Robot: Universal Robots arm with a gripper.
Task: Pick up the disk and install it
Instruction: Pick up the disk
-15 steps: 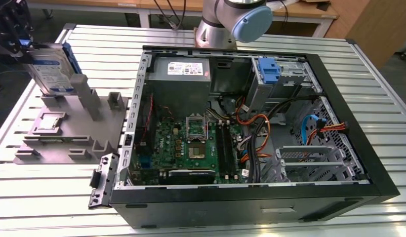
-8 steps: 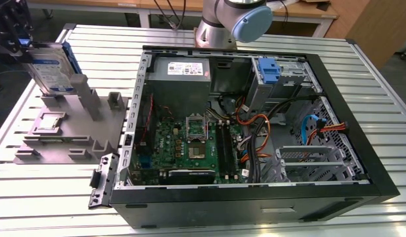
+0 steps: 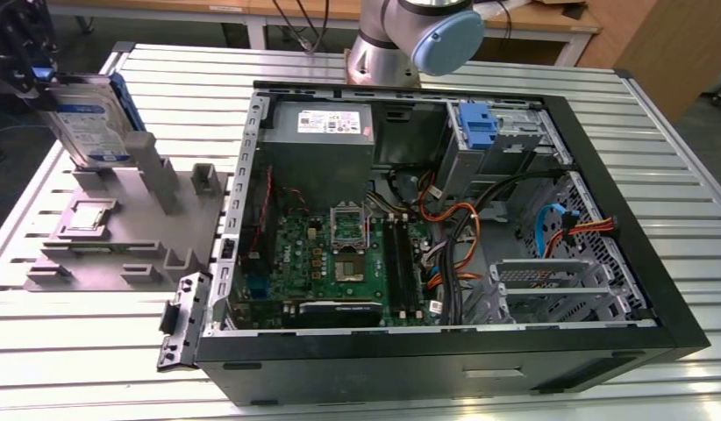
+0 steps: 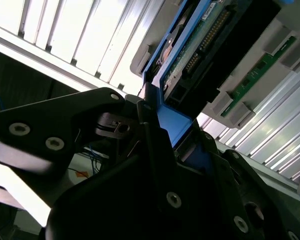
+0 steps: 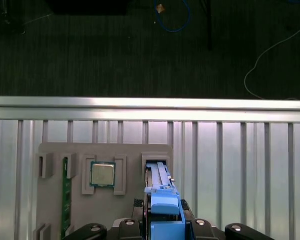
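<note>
The silver-grey cylindrical arm tube (image 3: 378,53) carries a rounded joint housing closed by a pale blue round plastic cap (image 3: 446,41); the matte black angular tool (image 4: 170,127) is made of flat plates with rounded corners and bevelled edges; small bright silver socket-head screws (image 4: 19,129) sit in round recesses across those plates; in the first wrist view the tool (image 5: 164,207) shows low black curved shoulders, each dotted with a silver screw head (image 5: 95,228).

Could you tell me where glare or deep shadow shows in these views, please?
Exterior view: glare on the bare slats of the table. Second wrist view: slats blown white, the gripper in deep shadow. First wrist view: bright table rail, dark floor.
</note>
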